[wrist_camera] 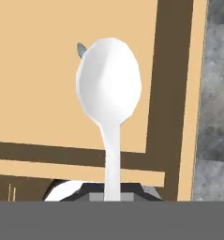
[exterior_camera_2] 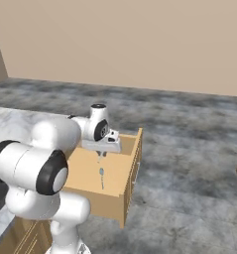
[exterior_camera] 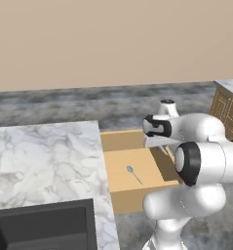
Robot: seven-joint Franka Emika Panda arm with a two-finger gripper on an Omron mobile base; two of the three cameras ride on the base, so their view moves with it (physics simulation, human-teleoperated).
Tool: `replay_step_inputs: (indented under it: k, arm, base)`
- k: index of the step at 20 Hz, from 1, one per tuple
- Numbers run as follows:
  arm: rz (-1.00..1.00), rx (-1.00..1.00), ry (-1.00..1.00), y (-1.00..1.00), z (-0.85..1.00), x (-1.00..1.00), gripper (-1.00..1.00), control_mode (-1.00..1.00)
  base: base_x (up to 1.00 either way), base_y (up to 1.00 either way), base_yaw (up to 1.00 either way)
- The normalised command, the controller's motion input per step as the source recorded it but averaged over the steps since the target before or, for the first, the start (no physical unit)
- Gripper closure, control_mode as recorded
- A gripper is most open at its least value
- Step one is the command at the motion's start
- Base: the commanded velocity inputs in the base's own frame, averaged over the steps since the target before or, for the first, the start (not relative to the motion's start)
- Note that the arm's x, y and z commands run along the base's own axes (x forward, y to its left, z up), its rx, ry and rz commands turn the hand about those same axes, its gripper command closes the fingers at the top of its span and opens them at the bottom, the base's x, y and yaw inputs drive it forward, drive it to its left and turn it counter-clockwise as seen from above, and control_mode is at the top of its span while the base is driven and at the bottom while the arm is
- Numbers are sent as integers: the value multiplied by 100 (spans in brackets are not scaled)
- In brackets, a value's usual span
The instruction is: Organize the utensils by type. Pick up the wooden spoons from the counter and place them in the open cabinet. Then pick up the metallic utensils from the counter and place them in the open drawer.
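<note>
Whitish spoon [wrist_camera: 108,89] pinched in gripper [exterior_camera_2: 101,153] (over open drawer [exterior_camera: 119,140])

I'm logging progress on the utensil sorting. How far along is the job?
Done: the bluish spoon lies in the open drawer. In hand: the gripper, jaws shut on the whitish spoon, hangs above the drawer. Left: releasing it. The wooden spoons' placement can't be judged.

Below gripper [exterior_camera_2: 101,155]: open drawer [exterior_camera: 119,140], floor mostly bare. 1 bluish spoon [exterior_camera: 133,173] flat on floor, beneath held whitish spoon [wrist_camera: 108,89], partly hidden behind its bowl. Drawer walls bound room on all sides. Above hand: open air. Counter [exterior_camera: 45,156] slab well off to side.
</note>
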Motion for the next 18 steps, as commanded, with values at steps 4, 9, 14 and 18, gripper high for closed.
replay_step_inputs:
  k: [4, 9, 14, 18]
  arm:
    - [-13, -13, 0, 3, -51, 29, 100, -100]
    - [-10, -2, 0, 2, -40, 19, 100, -100]
    - [-7, 1, 0, 3, -33, 20, 100, -100]
    - [-6, 0, 0, 6, -37, 18, 100, -100]
  base:
    - [0, 0, 0]
    - [0, 0, 0]
    - [0, 0, 0]
    - [0, 0, 0]
